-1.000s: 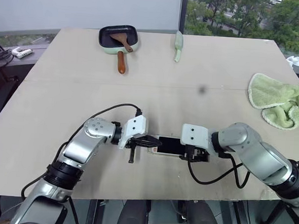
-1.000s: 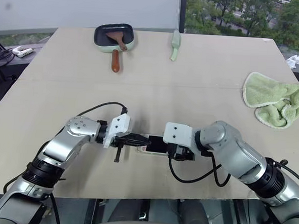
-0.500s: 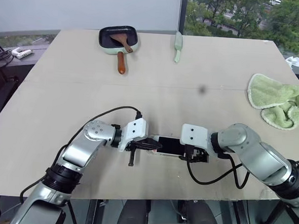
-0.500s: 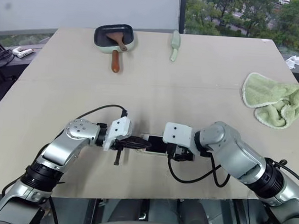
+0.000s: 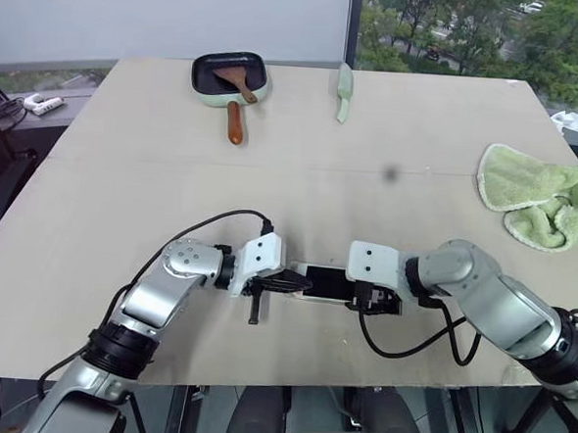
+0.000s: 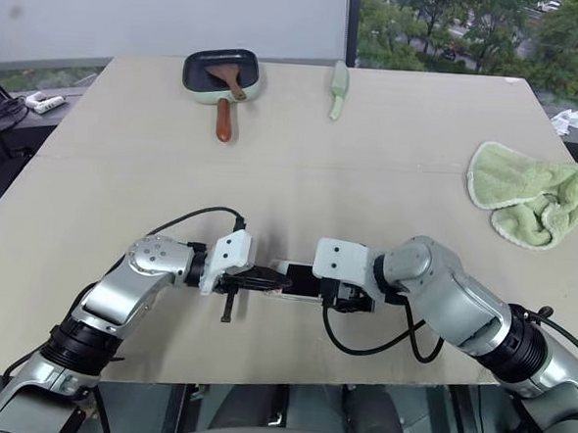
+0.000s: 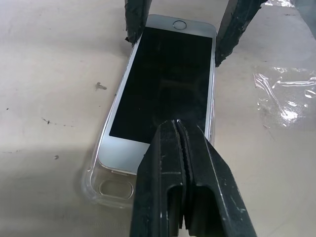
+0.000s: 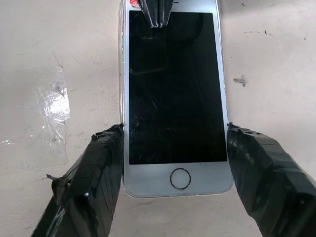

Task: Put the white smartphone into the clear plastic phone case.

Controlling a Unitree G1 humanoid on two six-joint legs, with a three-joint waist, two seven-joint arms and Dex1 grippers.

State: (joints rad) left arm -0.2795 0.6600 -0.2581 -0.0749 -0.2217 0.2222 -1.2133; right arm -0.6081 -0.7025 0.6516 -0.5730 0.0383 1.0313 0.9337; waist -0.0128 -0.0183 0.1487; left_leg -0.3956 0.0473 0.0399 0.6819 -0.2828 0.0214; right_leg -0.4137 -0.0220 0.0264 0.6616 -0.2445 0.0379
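A: Well, starting on the left: the left gripper (image 5: 287, 280) has its two black fingers pressed fully together, with nothing between them. Their joined tip rests over the end of the white smartphone (image 7: 163, 94) that carries the small orange-red mark.

B: And where does the phone lie?

A: Flat on the table (image 5: 302, 168), screen up, near the front edge, between the two grippers. In the left wrist view it sits inside the clear plastic phone case (image 7: 106, 187); the case's rounded corner and its camera opening stick out past the phone's end there, so that end looks not fully seated.

B: What about the right side?

A: The right gripper (image 8: 175, 163) stands wide apart, one finger (image 8: 94, 173) at each long edge of the phone's home-button end. The fingers sit right against the edges, but I cannot tell whether they actually squeeze.

B: Anything else on the table?

A: Farther back, a small pan (image 5: 229, 77) with a wooden-handled spatula (image 5: 234, 103) in it, a pale green utensil (image 5: 344, 88) beside it, and a green towel (image 5: 543, 196) off to the right.
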